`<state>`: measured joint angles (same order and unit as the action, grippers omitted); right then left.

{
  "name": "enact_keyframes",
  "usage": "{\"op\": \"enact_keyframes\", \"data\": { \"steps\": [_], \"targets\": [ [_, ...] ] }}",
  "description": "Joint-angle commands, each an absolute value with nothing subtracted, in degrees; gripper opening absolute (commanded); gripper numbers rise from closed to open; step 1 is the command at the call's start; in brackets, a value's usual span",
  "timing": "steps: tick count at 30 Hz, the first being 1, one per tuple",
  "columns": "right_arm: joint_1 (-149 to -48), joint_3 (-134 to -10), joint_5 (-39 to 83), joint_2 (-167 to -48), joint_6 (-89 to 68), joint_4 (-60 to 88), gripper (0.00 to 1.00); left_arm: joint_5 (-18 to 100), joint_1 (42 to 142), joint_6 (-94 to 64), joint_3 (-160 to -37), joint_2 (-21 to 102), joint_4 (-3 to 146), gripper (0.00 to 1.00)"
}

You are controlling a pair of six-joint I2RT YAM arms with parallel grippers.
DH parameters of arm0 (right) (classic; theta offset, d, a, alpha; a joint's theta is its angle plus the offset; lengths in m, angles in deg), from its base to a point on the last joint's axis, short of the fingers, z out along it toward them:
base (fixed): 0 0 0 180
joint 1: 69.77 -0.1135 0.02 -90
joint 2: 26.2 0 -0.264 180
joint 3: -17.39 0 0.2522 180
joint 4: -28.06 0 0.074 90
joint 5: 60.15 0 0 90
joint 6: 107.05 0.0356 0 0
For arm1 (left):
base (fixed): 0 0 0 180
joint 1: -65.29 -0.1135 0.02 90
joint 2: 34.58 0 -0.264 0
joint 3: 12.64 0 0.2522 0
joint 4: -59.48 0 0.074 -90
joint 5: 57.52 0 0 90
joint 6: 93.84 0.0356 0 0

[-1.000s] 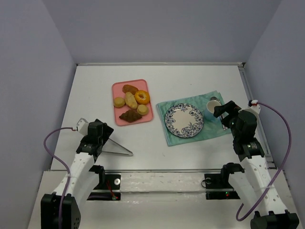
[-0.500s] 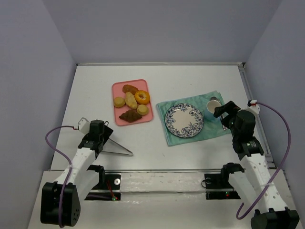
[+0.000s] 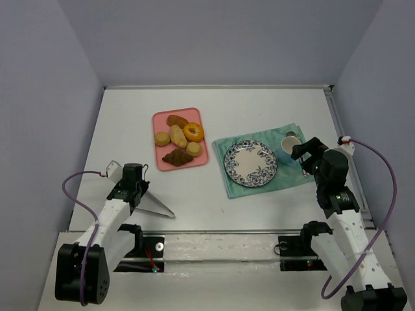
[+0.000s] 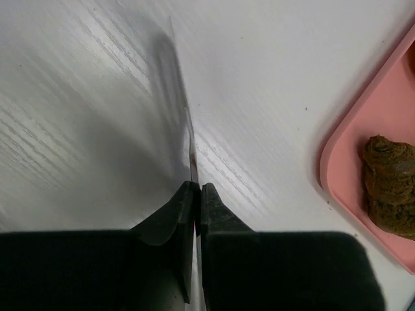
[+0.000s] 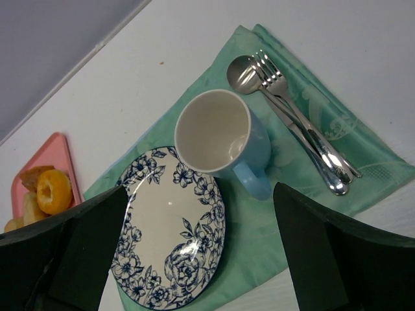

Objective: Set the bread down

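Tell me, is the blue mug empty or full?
Empty. The mug stands upright, and the right wrist view shows its bare white inside.

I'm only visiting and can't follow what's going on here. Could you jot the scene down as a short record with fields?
Bread: small pale bun on the pink tray, untouched
Also on tray: donut, croissant, other pastries
Plate: bare, on the green cloth
Mug: empty, beside the plate
Left gripper: shut on a thin clothes hanger
Right gripper: open, near the mug
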<state>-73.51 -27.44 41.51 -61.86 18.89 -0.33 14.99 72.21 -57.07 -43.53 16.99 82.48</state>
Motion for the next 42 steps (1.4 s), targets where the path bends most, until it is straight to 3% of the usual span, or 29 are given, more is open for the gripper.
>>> {"op": "enact_keyframes", "data": {
  "steps": [1,2,13,17,21,25,32,37,42],
  "targets": [
    [-73.4,-28.9,42.9,-60.1,19.0,-0.2,1.00,13.9,72.1,-56.7,-45.3,16.5,83.2,0.09],
    [-73.4,-28.9,42.9,-59.9,18.9,-0.3,1.00,14.1,72.1,-56.7,-45.5,16.5,83.4,0.06],
    [-73.4,-29.8,36.3,-56.3,16.5,0.1,1.00,19.0,72.1,-50.0,-48.8,2.0,84.1,0.05],
    [-73.4,-28.7,12.2,-56.7,9.6,10.1,0.99,35.0,72.4,-45.9,-49.6,-7.2,69.7,0.05],
    [-73.4,-27.3,-17.7,-62.4,9.5,23.3,0.98,49.6,73.9,-44.2,-49.5,-6.5,49.0,0.05],
    [-76.5,-24.9,-26.6,-64.0,14.6,37.0,0.97,60.6,79.4,-42.1,-48.5,-2.5,28.6,0.05],
    [-92.5,-24.8,-25.2,-67.5,9.1,42.3,1.00,70.5,96.5,-30.7,-53.8,8.4,13.8,0.05],
    [-106.1,-28.3,-20.3,-78.3,3.1,42.8,1.00,70.5,100.2,-30.5,-56.6,14.1,4.5,0.06],
    [-110.6,-28.8,-17.5,-87.4,2.9,49.8,1.00,67.1,102.3,-32.8,-56.5,18.7,-2.9,0.05]
  ]
}}
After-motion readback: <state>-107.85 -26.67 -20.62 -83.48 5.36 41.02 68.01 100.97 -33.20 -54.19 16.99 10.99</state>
